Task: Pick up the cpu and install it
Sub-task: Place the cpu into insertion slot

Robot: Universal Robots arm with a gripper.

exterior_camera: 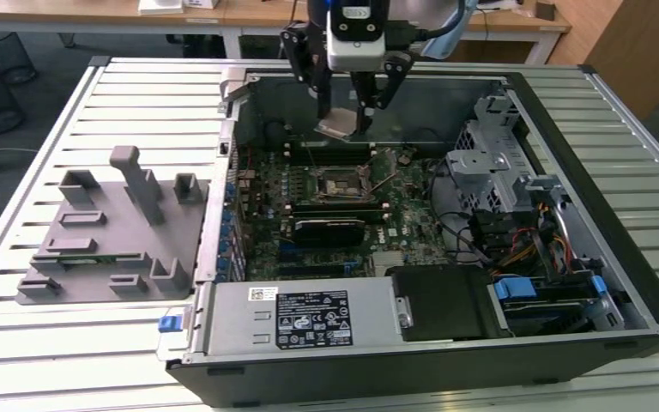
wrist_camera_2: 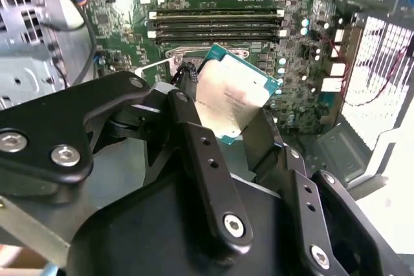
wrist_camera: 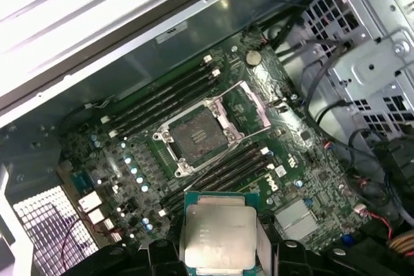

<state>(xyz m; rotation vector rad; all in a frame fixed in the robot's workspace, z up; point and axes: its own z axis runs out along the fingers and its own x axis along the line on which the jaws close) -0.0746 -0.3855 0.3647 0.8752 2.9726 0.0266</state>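
Note:
My gripper (exterior_camera: 342, 120) hangs inside the open computer case, above the far part of the motherboard (exterior_camera: 318, 215). It is shut on the cpu (exterior_camera: 336, 128), a flat square chip with a silver top plate and green rim. In the second wrist view the cpu (wrist_camera_2: 231, 90) sits tilted between the two black fingers (wrist_camera_2: 187, 114). The first wrist view has the cpu (wrist_camera: 217, 229) in front of the open socket (wrist_camera: 197, 135), whose metal frame is lifted. That socket (exterior_camera: 342, 183) lies below and nearer than the gripper in the exterior view.
A grey plastic tray (exterior_camera: 106, 232) with upright blocks lies on the slatted table at the exterior view's left. Inside the case are memory slots (wrist_camera: 162, 98), a drive cage (exterior_camera: 484, 163), cables (exterior_camera: 513, 236) and a power supply (exterior_camera: 301, 313) at the near side.

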